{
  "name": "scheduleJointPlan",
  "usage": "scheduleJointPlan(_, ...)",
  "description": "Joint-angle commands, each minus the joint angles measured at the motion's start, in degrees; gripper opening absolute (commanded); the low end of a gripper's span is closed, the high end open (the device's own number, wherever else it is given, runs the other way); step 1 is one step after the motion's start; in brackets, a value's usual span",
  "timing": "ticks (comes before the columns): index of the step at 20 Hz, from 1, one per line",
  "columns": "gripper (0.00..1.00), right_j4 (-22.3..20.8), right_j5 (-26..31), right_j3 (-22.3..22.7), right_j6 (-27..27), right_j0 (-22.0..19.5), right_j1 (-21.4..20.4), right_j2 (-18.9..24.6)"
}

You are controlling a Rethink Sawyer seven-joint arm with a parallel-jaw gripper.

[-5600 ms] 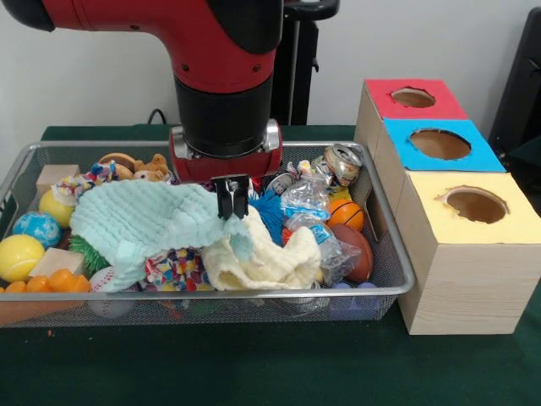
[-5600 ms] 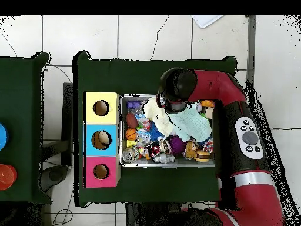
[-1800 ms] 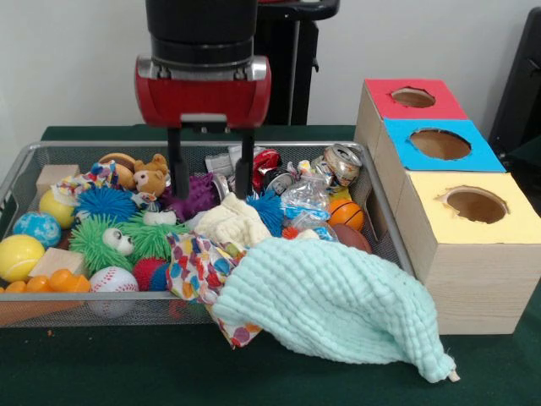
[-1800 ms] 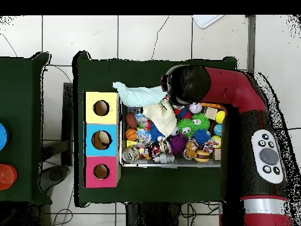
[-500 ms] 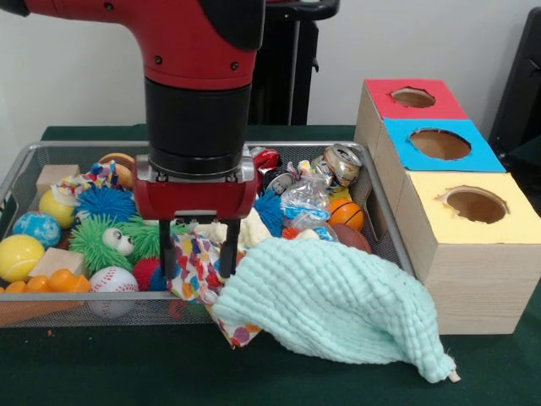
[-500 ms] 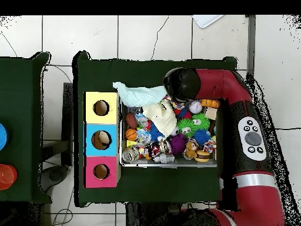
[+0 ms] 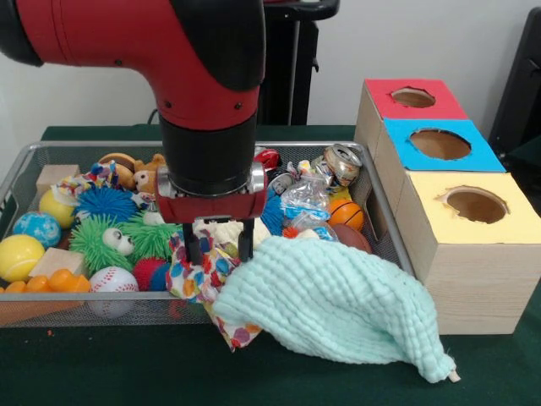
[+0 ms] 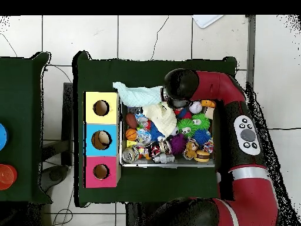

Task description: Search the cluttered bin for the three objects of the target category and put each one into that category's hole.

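The wire mesh bin (image 7: 394, 245) is full of toys. One printed ruffled fabric piece (image 7: 196, 277) hangs over its front rim, partly under the mint waffle cloth (image 7: 338, 304). A knotted multicolour rope toy (image 7: 87, 178) lies at the bin's back left. I see no second printed piece. My gripper (image 7: 219, 248) is low over the printed piece, fingers (image 7: 193, 250) apart, with the fabric's top and the cream cloth (image 7: 221, 232) between them. The yellow-topped box's hole (image 7: 476, 205) is to the right; it also shows in the overhead view (image 8: 101, 107). There the arm (image 8: 179, 85) hides the gripper.
Blue-topped (image 7: 439, 144) and red-topped (image 7: 413, 97) boxes stand behind the yellow one. The mint cloth spills out of the bin onto the green table (image 7: 127, 364). Spiky green balls (image 7: 101, 241), a baseball (image 7: 110, 281), a can (image 7: 342, 161) and a small basketball (image 7: 346, 213) crowd the bin.
Earlier the mint cloth was dragged from the bin's middle out over the front rim. In the last half second the gripper has risen a little over the printed piece.
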Motion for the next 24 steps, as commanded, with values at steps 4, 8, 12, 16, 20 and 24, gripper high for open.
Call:
scheduleJointPlan(4, 1.00, -8.9, -4.4, -5.5, -12.2, 1.5, 6.7, 0.6)
scheduleJointPlan(8, 1.00, -10.4, -4.2, -2.8, -12.8, 1.4, 3.7, -0.2)
scheduleJointPlan(12, 0.00, -11.0, -2.2, -1.4, -11.6, 1.6, 2.5, 0.1)
scheduleJointPlan(16, 0.00, -10.8, 0.1, -2.5, -10.8, 2.3, 2.7, -0.1)
scheduleJointPlan(20, 0.00, -10.1, 1.0, -2.9, -12.0, 2.2, 2.2, 1.3)
scheduleJointPlan(24, 0.00, -8.4, 5.3, -3.4, -11.9, 3.1, 0.2, 1.8)
